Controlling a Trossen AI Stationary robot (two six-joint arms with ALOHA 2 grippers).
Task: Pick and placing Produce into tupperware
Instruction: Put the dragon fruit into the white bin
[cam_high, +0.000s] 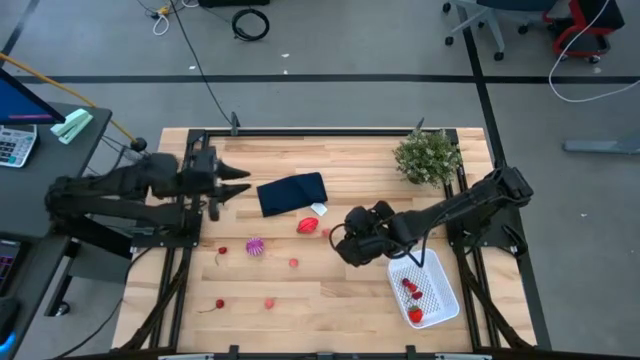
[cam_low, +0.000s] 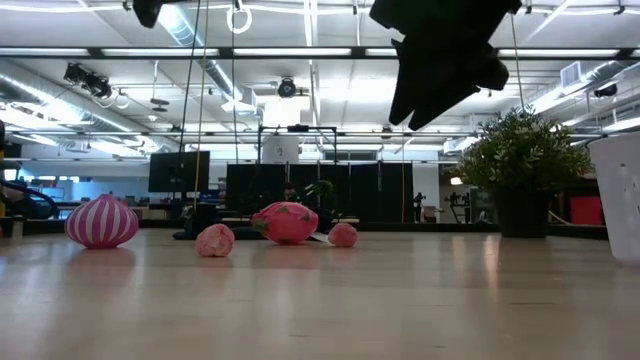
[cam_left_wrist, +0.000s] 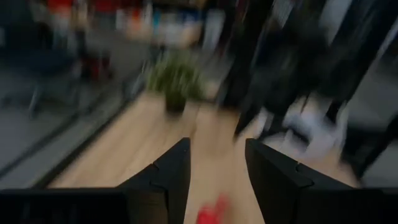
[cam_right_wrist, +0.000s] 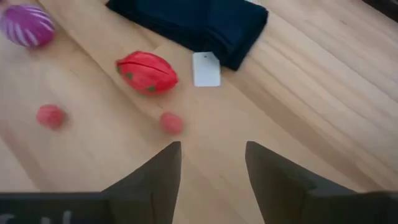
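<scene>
1. The right gripper (cam_high: 338, 238) is hanging just right of frame centre in the high view, its fingers standing apart with nothing between them – in its wrist view only bare wood is showing in the gap.
2. The tupperware (cam_high: 443, 276) is sitting at the lower right of the high view, behind that arm, already holding a few red pieces (cam_high: 411, 290).
3. Judging from how things lie, the step in hand is a reach for the next fruit: the big red fruit (cam_high: 307, 226) is lying just left of the right gripper, beside a small white tag (cam_high: 320, 209) and below the dark navy cloth (cam_high: 291, 193), with a small pink bit (cam_right_wrist: 170, 122) nearer the fingers.
4. To do it well, the gripper should be coming down centred on one piece, straddling it across its narrow side, and keeping clear of the cloth edge and tag so neither gets pinched along with it.
5. The purple striped ball (cam_high: 255, 246) and the other small red bits (cam_high: 269, 302) are waiting left of centre and toward the lower left – rounded, so likely to roll if nudged.
6. The left gripper (cam_high: 240, 181) is moving at the upper left of the table, fingers parted and holding nothing; the green plant (cam_high: 427, 156) is standing at the upper right, out of the way
</scene>
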